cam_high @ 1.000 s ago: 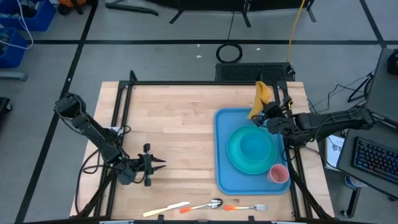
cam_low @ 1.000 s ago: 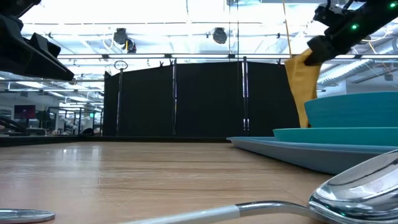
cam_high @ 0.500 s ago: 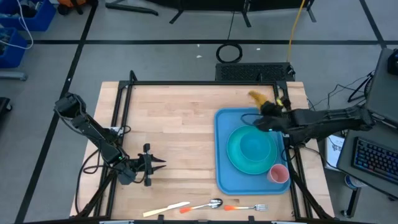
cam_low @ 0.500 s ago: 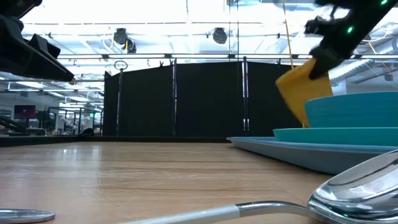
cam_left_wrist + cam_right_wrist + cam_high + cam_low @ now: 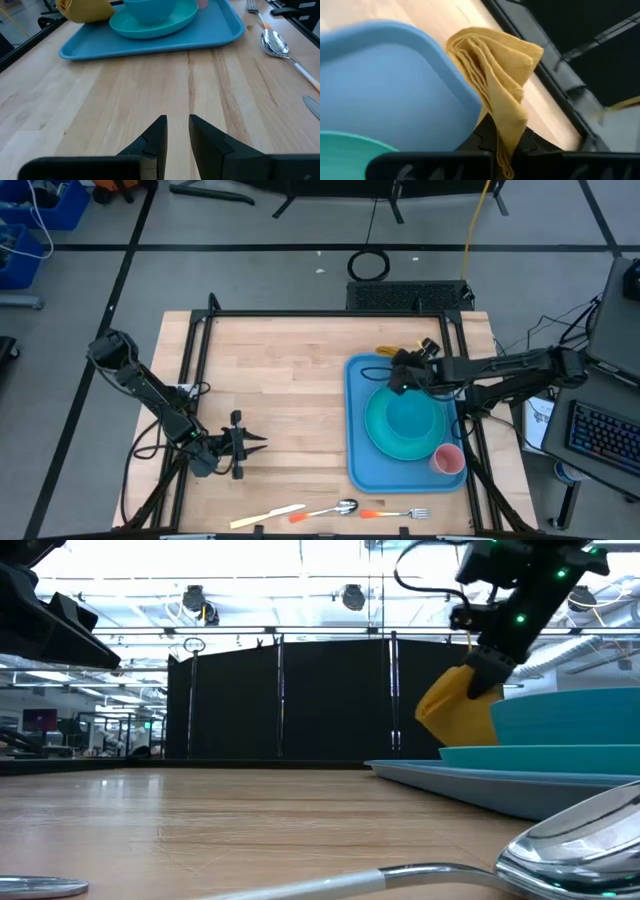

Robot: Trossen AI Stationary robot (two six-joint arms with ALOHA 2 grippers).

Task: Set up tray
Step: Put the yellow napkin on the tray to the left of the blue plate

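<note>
The bright-blue tray [image 5: 358,450] lies on the table's right half. It carries a turquoise plate with a bowl [image 5: 405,420] and a pink cup [image 5: 447,459]. My right gripper [image 5: 403,368] is over the middle of the tray's far edge, shut on the yellow-orange folded napkin [image 5: 390,352]. In the low view the napkin [image 5: 455,712] hangs below that gripper [image 5: 483,668]. My left gripper [image 5: 250,445] waits low over the bare wood at the table's left near part, its fingers open by a narrow gap [image 5: 177,131]. My right gripper pinches the napkin between its two fingers at one end [image 5: 504,131], over several folded layers. The fingers come from above, slanting toward the table's left. The napkin's free folded end [image 5: 495,60] reaches out past the fingers beyond the tray's far edge, over the bare wood; whether it touches the rim I cannot tell.
A knife [image 5: 268,516], a spoon [image 5: 338,507] and a fork [image 5: 400,513] lie in a row along the table's near edge. Bare wood stretches between the tray and my left arm. A black frame rail runs along the table's far and side edges.
My right gripper has moved from the tray's far right corner toward the table's left along the tray's far edge, dropping lower and turning. The napkin went with it: first hanging straight down, it swung and now tips leftward, lower by the middle of the tray's far edge.
</note>
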